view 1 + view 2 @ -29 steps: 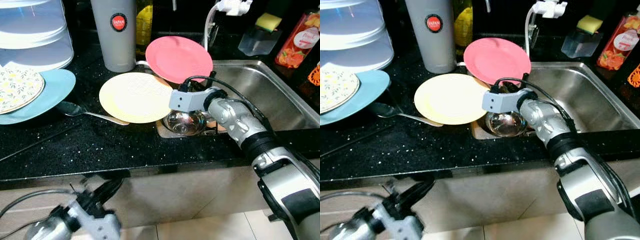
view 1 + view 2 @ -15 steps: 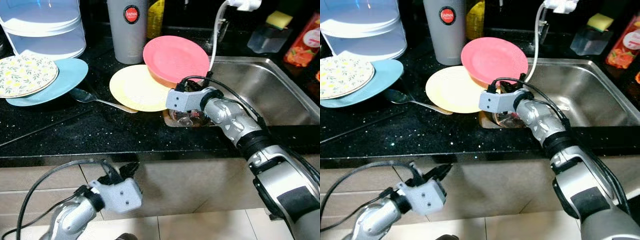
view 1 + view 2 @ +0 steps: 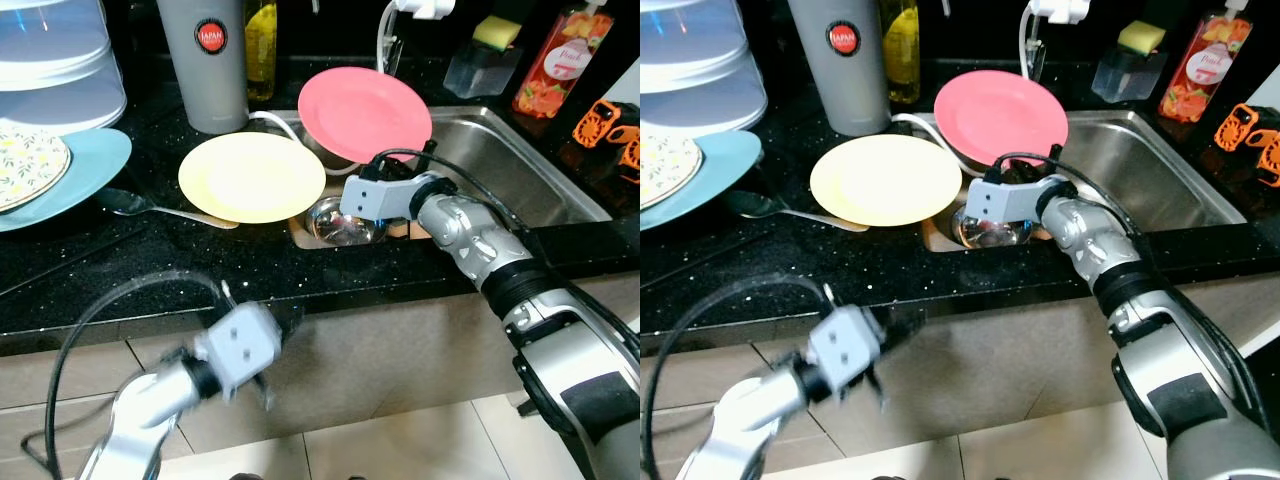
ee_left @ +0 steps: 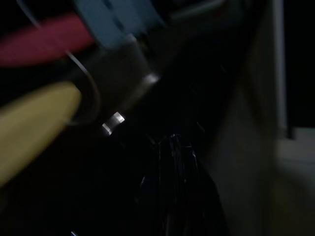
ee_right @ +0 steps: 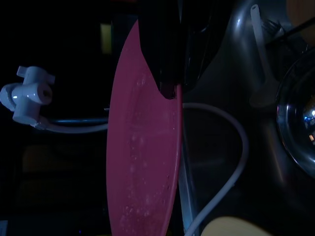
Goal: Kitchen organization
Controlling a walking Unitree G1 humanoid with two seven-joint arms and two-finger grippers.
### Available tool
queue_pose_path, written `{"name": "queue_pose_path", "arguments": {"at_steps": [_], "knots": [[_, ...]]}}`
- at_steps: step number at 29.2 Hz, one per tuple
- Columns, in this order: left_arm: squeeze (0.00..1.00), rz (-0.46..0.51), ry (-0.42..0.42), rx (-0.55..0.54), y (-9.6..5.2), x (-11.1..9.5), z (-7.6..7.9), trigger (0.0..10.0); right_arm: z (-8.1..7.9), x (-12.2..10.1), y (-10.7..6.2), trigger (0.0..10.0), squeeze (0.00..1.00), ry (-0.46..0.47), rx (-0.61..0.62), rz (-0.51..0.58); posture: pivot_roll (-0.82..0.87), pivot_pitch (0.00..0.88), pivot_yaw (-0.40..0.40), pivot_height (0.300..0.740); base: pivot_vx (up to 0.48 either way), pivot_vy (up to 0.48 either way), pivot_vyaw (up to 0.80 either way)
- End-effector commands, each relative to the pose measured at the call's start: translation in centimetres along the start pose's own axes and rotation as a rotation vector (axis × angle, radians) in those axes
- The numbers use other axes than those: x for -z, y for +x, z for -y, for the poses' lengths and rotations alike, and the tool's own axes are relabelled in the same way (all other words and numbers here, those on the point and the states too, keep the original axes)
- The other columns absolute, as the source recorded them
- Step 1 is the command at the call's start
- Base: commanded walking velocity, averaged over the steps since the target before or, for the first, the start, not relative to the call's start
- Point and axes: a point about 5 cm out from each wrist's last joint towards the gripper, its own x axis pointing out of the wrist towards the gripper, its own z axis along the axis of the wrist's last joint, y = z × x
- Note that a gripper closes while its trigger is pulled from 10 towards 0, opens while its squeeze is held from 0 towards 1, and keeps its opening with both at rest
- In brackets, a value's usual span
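My right claw [image 5: 170, 73] pinches the pink plate [image 3: 365, 112] beside the sink [image 3: 520, 170]; next, lift it clear. Left claw: cannot tell.

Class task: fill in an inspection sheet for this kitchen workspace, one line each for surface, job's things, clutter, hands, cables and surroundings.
Surface: black speckled counter beside a steel sink.
Job's things: pink plate tilted at the sink's edge; yellow plate flat on the counter; steel bowl in the sink corner.
Clutter: spoon, blue plate, grey tumbler, soap bottle.
Hands: right hand shut on the pink plate's rim; left hand low before the cabinet, blurred.
Cables: white hose behind the pink plate.
Surroundings: tiled floor.
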Motion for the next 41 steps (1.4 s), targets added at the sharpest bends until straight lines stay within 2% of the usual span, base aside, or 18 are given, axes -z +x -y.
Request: {"name": "queue_pose_path", "arguments": {"at_steps": [1,2,3,4,6,7,10,11,16,19,25,27,30,31,32,36,39,41], "knots": [[0.00,0.030,0.004,-0.047,0.5,-0.7,-0.5,10.0,0.1,0.3,-0.1,10.0,0.00,0.017,0.009,-0.012,0.16,0.017,-0.091,0.740,0.000,0.000,0.00],[0.00,0.073,-0.031,-0.093,1.6,-2.1,-1.7,10.0,-0.2,0.4,-0.1,10.0,0.00,0.027,0.003,-0.017,0.16,0.017,-0.091,0.740,0.000,0.000,0.00],[0.00,0.094,-0.062,-0.111,2.2,-2.6,-2.1,10.0,-0.3,0.4,-0.1,10.0,0.00,0.032,0.002,-0.021,0.17,0.015,-0.093,0.740,0.000,0.000,0.00],[0.00,0.094,-0.062,-0.111,2.2,-2.6,-2.1,10.0,-0.3,0.4,-0.1,10.0,0.00,0.032,0.002,-0.021,0.17,0.015,-0.093,0.740,0.000,0.000,0.00],[0.00,0.119,-0.154,-0.150,3.0,-3.3,-2.6,10.0,-0.3,0.6,-0.1,10.0,0.00,0.037,0.002,-0.028,0.17,0.010,-0.092,0.740,0.000,0.000,0.00],[0.00,0.119,-0.154,-0.150,3.0,-3.3,-2.6,10.0,-0.3,0.6,-0.1,10.0,0.00,0.037,0.002,-0.028,0.17,0.010,-0.092,0.740,0.000,0.000,0.00],[0.00,0.132,-0.325,-0.204,4.2,-3.5,-2.6,10.0,0.3,2.0,-0.2,10.0,0.00,0.027,0.011,-0.113,0.17,0.006,-0.095,0.740,0.000,0.000,0.00],[0.00,0.132,-0.325,-0.204,4.2,-3.5,-2.6,10.0,0.3,2.0,-0.2,10.0,0.00,0.027,0.011,-0.113,0.17,0.006,-0.095,0.740,0.000,0.000,0.00],[0.00,0.194,-0.522,-0.316,5.6,-4.6,-3.2,10.0,-0.4,4.9,-0.9,10.0,0.00,-0.013,-0.162,-0.262,0.18,0.001,-0.110,0.740,0.000,0.000,0.00],[0.00,0.155,-0.571,-0.349,6.2,-4.7,-3.8,10.0,-0.9,5.3,-1.1,10.0,0.00,-0.006,-0.263,-0.280,0.18,0.000,-0.123,0.740,0.000,0.000,0.00],[0.00,0.108,-0.580,-0.393,6.3,-4.4,-4.3,10.0,-1.9,5.6,-1.5,10.0,0.00,-0.022,-0.399,-0.280,0.19,0.001,-0.128,0.740,0.000,0.000,0.00],[0.00,0.107,-0.594,-0.408,6.1,-4.4,-4.4,10.0,-2.6,5.5,-1.7,10.0,0.00,-0.069,-0.482,-0.259,0.19,0.002,-0.130,0.740,0.000,0.000,0.00],[0.00,0.111,-0.601,-0.411,6.1,-4.5,-4.4,10.0,-2.8,5.4,-1.7,10.0,0.00,-0.087,-0.502,-0.250,0.19,0.002,-0.130,0.740,0.000,0.000,0.00],[0.00,0.112,-0.609,-0.412,6.1,-4.6,-4.5,10.0,-2.9,5.3,-1.7,10.0,0.12,-0.097,-0.513,-0.246,0.19,0.002,-0.130,0.740,0.000,0.000,0.00],[0.00,0.115,-0.620,-0.415,6.2,-4.8,-4.5,10.0,-2.8,5.0,-1.5,10.0,1.00,-0.099,-0.521,-0.232,0.18,0.003,-0.135,0.740,0.000,0.000,0.00],[0.00,0.114,-0.628,-0.417,6.3,-4.9,-4.5,10.0,-2.6,5.0,-1.4,10.0,1.00,-0.098,-0.515,-0.233,0.19,0.000,-0.139,0.740,0.000,0.000,0.00],[0.00,0.103,-0.633,-0.416,6.3,-4.9,-4.3,10.0,-2.0,5.2,-1.3,10.0,1.00,-0.055,-0.455,-0.258,0.19,0.003,-0.139,0.740,0.000,0.000,0.00],[0.00,0.082,-0.639,-0.413,6.1,-4.6,-4.0,10.0,-1.5,5.5,-1.3,10.0,1.00,0.008,-0.404,-0.278,0.19,0.002,-0.138,0.740,0.000,0.000,0.00]]}}
